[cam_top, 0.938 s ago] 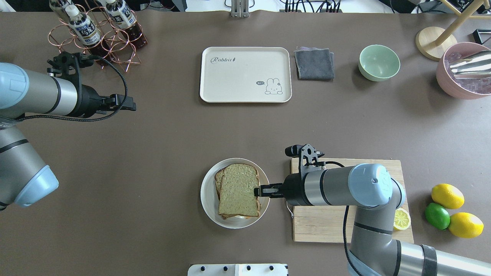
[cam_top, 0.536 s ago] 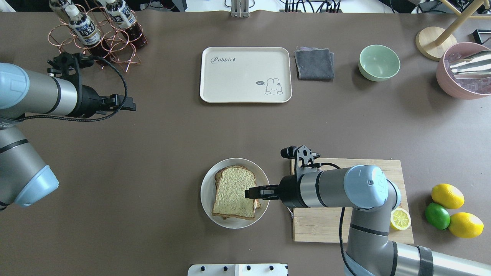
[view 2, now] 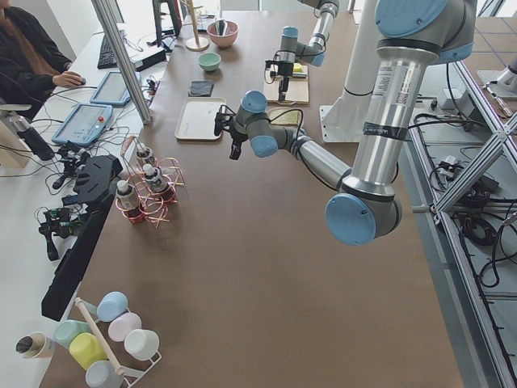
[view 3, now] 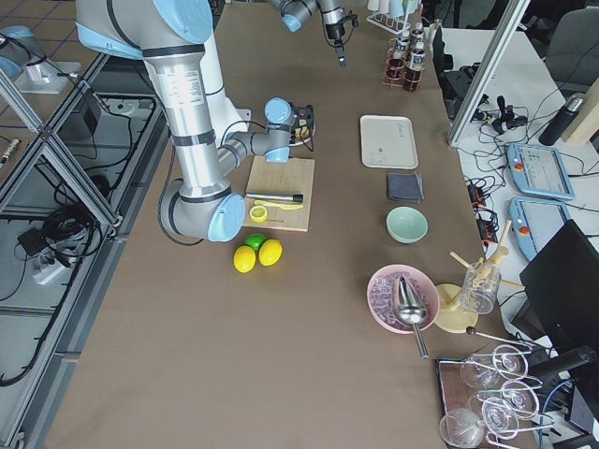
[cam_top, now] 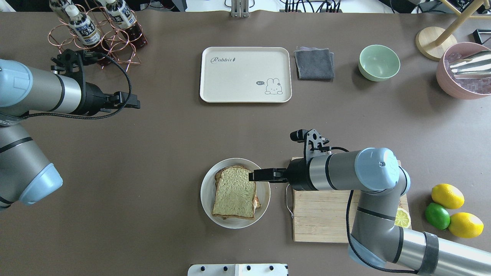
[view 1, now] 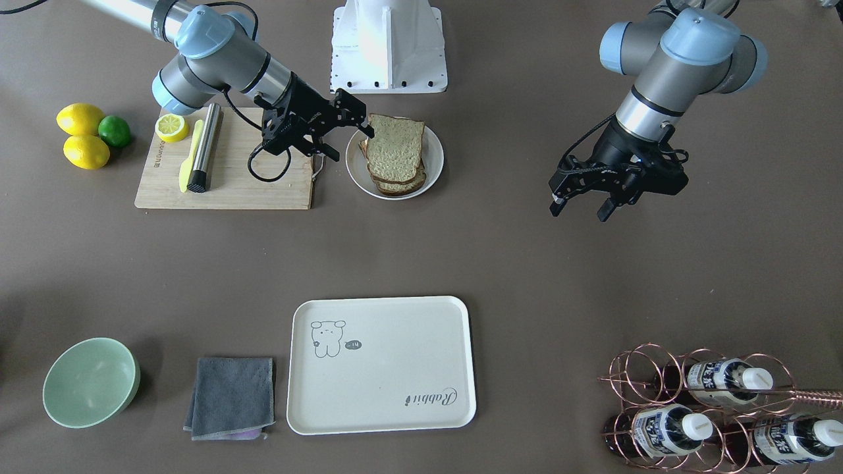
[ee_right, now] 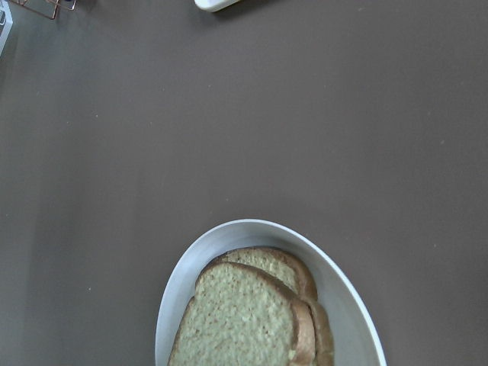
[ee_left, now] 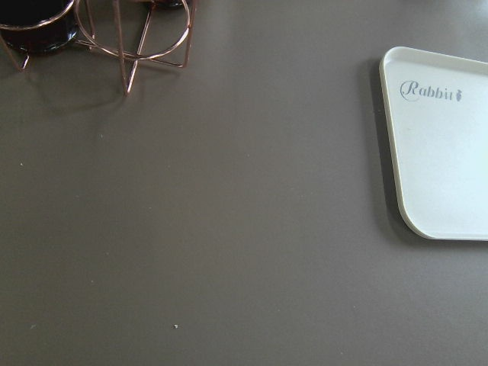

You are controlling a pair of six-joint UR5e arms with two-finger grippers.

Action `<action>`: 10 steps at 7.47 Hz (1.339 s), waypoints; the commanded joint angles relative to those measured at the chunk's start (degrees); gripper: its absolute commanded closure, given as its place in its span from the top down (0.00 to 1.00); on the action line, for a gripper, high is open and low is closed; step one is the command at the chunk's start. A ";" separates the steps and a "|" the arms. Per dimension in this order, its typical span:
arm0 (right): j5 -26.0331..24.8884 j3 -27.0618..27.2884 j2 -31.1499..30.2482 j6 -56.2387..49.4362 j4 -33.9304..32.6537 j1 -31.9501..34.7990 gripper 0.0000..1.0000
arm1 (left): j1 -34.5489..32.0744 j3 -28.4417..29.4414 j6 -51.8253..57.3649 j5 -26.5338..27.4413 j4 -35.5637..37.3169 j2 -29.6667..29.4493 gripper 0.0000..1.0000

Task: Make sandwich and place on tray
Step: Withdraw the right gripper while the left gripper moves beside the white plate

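Observation:
The sandwich lies on a round white plate at the near middle of the table. Two speckled tan slices are stacked, with a sliver of egg showing at the right edge. It also shows in the front view and the right wrist view. My right gripper is open and empty. It hovers just past the plate's far right rim, clear of the bread. The cream tray sits empty at the far middle. My left gripper is open and empty, well left of the tray.
A wooden cutting board lies right of the plate, with a lemon half, a yellow knife and a steel cylinder on it. Lemons and a lime are further right. A grey cloth, a green bowl and a bottle rack stand at the back.
My right gripper has let go of the top bread slice and drawn back off it toward the far side. The slice now rests on the stack. The left arm shifted slightly right.

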 commanded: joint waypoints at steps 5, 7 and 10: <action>27.49 0.13 -2.43 -12.36 -20.09 28.89 0.99 | 16.03 -2.31 -16.16 15.05 0.03 -3.95 0.98; 28.82 -0.13 -5.93 -21.97 -23.72 33.46 0.99 | 23.06 -2.57 -19.86 21.73 0.03 -4.04 0.98; 29.00 -0.40 -8.85 -31.83 -27.85 37.61 0.99 | 31.95 -2.22 -23.99 29.92 0.03 -4.12 0.72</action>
